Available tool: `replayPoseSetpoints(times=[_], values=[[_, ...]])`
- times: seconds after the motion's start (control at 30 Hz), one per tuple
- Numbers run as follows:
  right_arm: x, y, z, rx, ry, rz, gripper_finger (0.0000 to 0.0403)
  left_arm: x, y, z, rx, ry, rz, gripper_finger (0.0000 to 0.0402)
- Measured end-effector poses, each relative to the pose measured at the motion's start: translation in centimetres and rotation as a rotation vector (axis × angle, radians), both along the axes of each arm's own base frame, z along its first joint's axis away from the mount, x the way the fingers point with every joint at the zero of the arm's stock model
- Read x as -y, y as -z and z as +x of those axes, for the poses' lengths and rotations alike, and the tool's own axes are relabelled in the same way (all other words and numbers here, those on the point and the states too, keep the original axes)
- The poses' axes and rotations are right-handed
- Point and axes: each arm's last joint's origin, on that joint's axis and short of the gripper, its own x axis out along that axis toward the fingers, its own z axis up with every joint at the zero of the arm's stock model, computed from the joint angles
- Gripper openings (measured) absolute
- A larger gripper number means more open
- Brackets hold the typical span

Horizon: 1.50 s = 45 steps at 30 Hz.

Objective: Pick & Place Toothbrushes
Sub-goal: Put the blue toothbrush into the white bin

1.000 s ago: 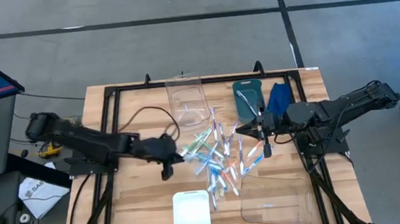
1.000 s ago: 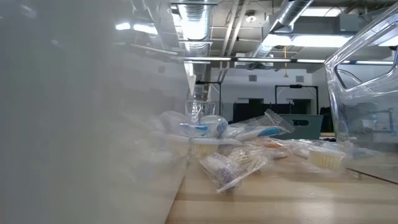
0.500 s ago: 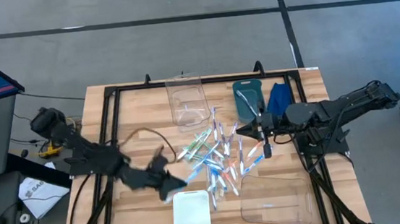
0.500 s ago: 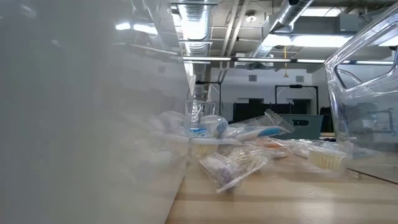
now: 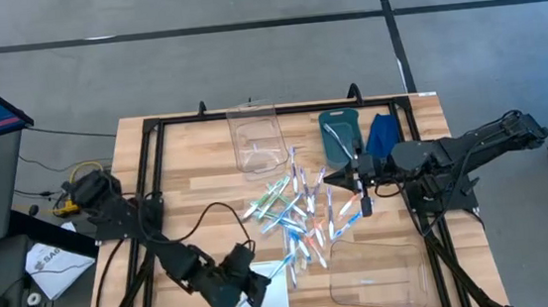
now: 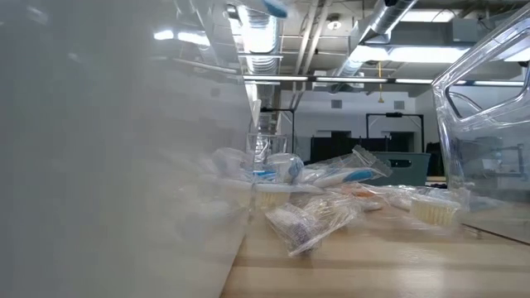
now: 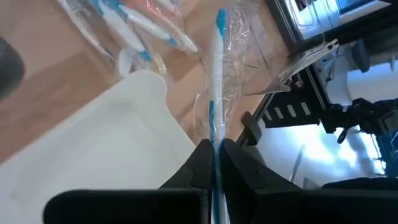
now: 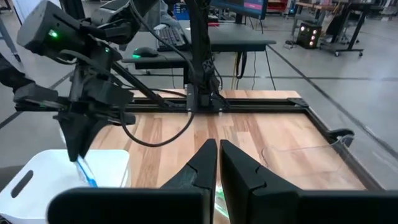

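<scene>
Several toothbrushes, thin whitish sticks with blue, green and orange parts in clear wrappers, lie in a loose pile mid-table; the low view shows the pile too. My left gripper is shut on one blue-and-white toothbrush over the far left corner of the white tray. In the right wrist view the same toothbrush hangs over the tray. My right gripper hovers shut above the pile's right side, holding nothing. My left gripper pinches the wrapped toothbrush between its two fingers, at the handle's blue stretch. The brush lies along the fingers and sticks out past their tips, slanting down. It is lifted clear, its blue free end out over the table beyond the tray's edge.
An open clear tray stands at the far middle, and another clear tray at the near right. A teal container and a folded blue cloth sit at the far right. Black frame rails run along the table's sides.
My left gripper has swung from the pile's left side toward the table's near edge, ending at the white tray, and its wrist has rolled. The toothbrush has come along, lifted clear, and its blue tip now shows at the top of the low view.
</scene>
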Motion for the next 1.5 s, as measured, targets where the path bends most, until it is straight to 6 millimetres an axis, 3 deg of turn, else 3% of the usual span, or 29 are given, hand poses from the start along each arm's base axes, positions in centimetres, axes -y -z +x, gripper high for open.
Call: replayPoseSetpoints(times=[0.2,0.47,0.73,1.13,1.5], values=[[0.4,-0.1,0.1,0.006,0.019,-0.006,0.0017,0.2,0.6,0.0,-0.021,-0.065,-0.056,0.0007],[1.6,-0.6,0.4,0.054,0.065,-0.058,0.0015,1.2,3.4,0.4,-0.079,-0.128,-0.082,0.0007],[3.0,-1.5,0.7,0.148,0.13,-0.067,0.0018,2.9,3.3,-0.8,-0.046,-0.205,-0.157,0.0007],[4.8,-1.9,0.7,0.185,0.215,-0.08,0.0018,1.8,5.9,0.9,-0.171,-0.207,-0.163,0.0007],[4.9,-1.8,0.7,0.17,0.219,-0.08,0.0018,1.5,6.0,1.1,-0.219,-0.148,-0.149,0.0026]])
